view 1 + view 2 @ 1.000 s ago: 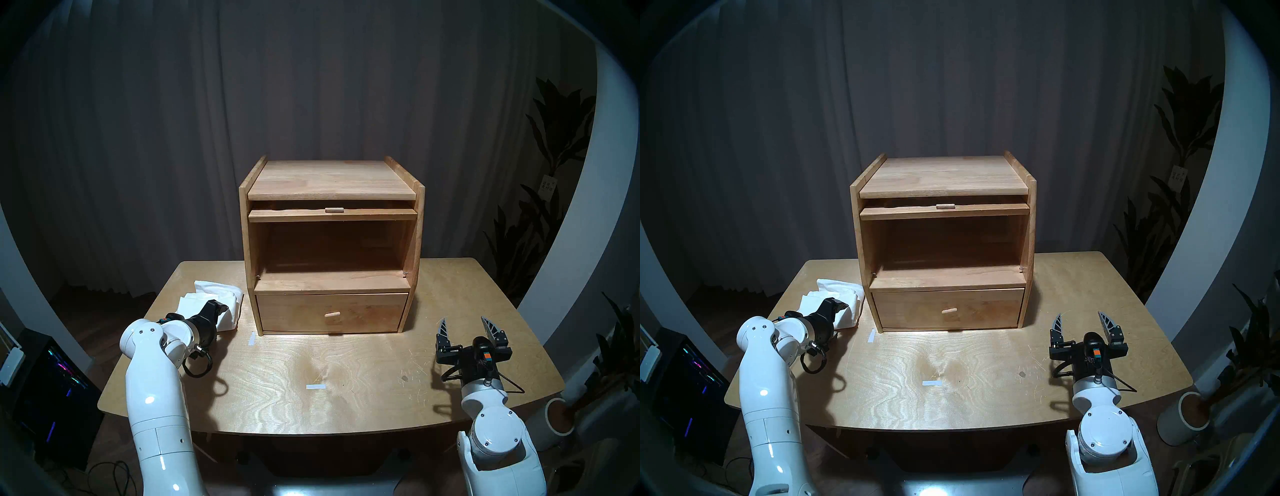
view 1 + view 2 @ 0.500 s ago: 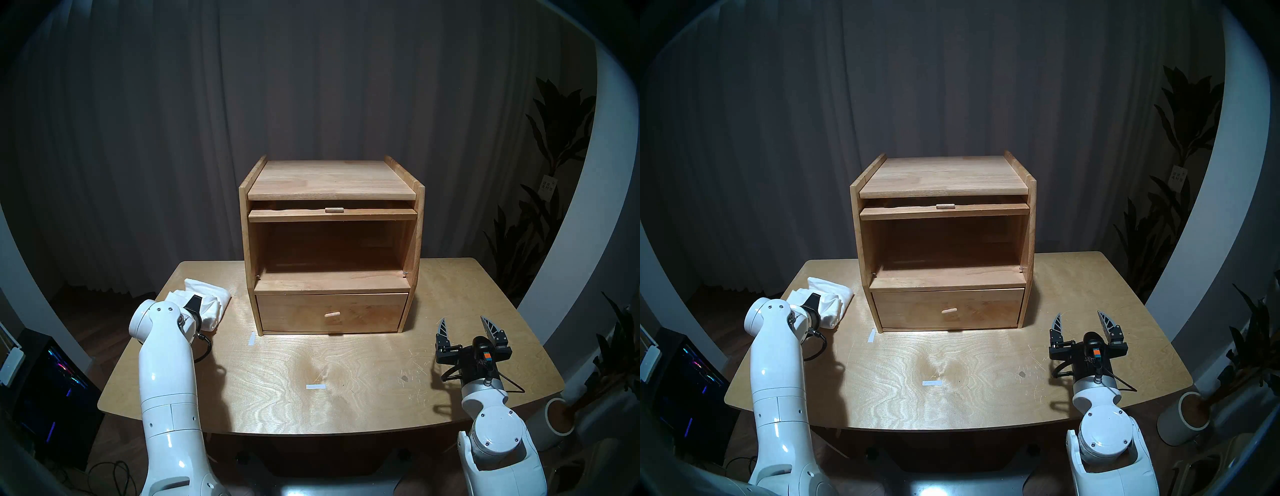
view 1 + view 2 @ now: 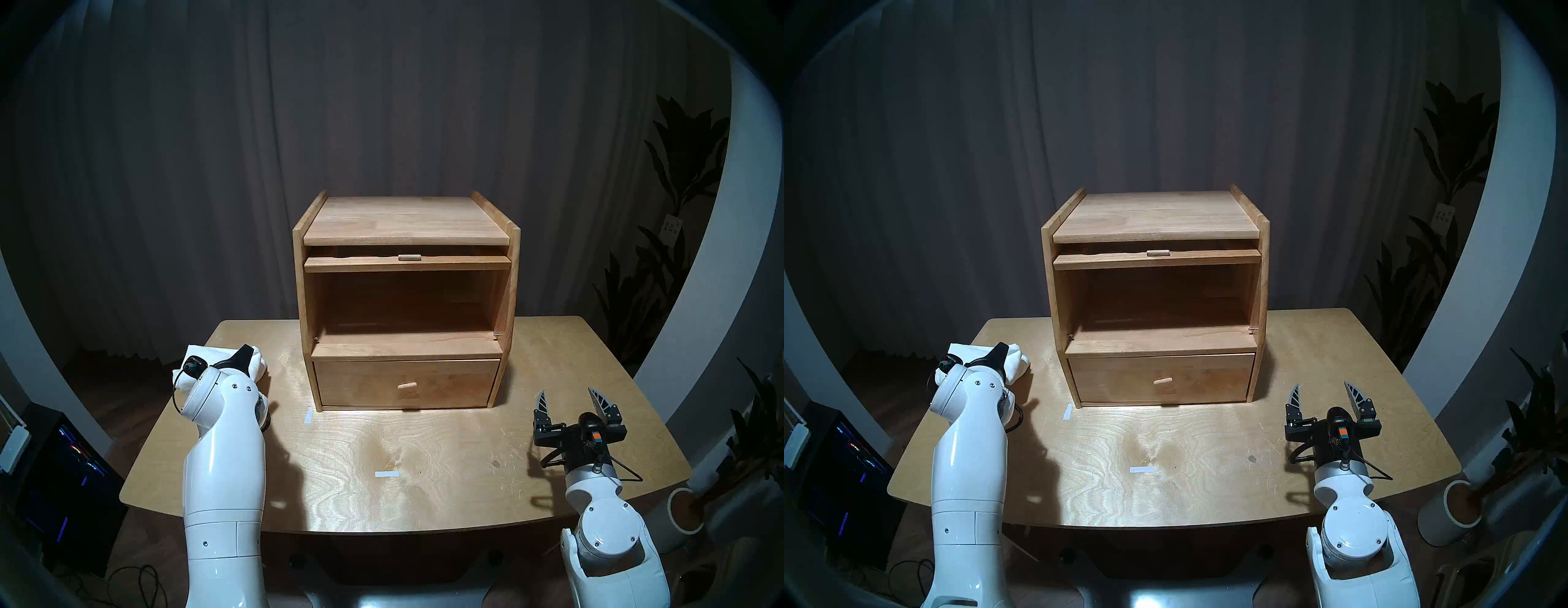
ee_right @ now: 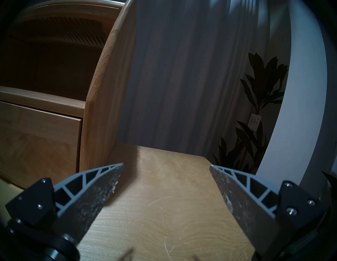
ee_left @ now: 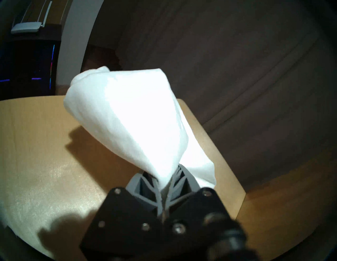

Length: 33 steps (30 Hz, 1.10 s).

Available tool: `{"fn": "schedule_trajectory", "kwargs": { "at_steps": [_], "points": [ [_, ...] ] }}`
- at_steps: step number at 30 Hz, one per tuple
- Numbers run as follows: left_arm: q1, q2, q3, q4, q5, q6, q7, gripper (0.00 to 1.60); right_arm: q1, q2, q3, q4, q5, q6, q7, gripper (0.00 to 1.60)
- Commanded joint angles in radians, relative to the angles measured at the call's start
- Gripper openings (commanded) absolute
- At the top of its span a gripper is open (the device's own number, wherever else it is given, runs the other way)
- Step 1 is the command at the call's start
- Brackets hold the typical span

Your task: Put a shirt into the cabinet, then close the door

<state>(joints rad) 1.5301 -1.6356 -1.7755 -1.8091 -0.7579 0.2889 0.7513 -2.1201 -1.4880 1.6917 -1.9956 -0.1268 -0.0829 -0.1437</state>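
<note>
Quick count: one cabinet (image 3: pixel 407 297) on one table (image 3: pixel 424 467), with one drawer (image 3: pixel 405 382) and one door (image 3: pixel 407 263). One white shirt (image 5: pixel 131 116). Two arms, so two grippers, left (image 5: pixel 165 184) and right (image 3: pixel 570 401). Two bits of white tape (image 3: pixel 387 474) on the tabletop. Two plants on the right.

In the head views, most of the shirt (image 3: pixel 254 365) was hidden behind the left arm (image 3: pixel 225 458). The door (image 3: pixel 407 262) was seen only edge-on, its window scarcely shown. In the right wrist view, the cabinet (image 4: pixel 102 91) was cut off at the left edge, its interior perhaps too dark to be read.
</note>
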Motion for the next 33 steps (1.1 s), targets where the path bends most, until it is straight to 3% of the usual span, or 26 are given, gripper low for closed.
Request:
{"fn": "schedule_trajectory", "kwargs": {
  "at_steps": [1, 13, 20, 33],
  "points": [
    [0.026, 0.015, 0.024, -0.114, 0.060, -0.108, -0.064, 0.00, 0.005, 0.001, -0.001, -0.016, 0.000, -0.005, 0.000, 1.60],
    [0.078, 0.051, 0.012, -0.235, 0.124, -0.288, -0.162, 0.00, 0.008, 0.002, -0.001, -0.009, 0.000, -0.005, 0.000, 1.60],
    [0.172, 0.066, 0.004, -0.332, 0.166, -0.384, -0.227, 0.00, 0.010, 0.003, -0.001, -0.004, 0.000, -0.005, 0.000, 1.60],
    [0.328, 0.088, -0.018, -0.356, 0.223, -0.509, -0.329, 0.00, 0.014, 0.005, -0.001, 0.008, 0.000, -0.005, 0.000, 1.60]
  ]
}}
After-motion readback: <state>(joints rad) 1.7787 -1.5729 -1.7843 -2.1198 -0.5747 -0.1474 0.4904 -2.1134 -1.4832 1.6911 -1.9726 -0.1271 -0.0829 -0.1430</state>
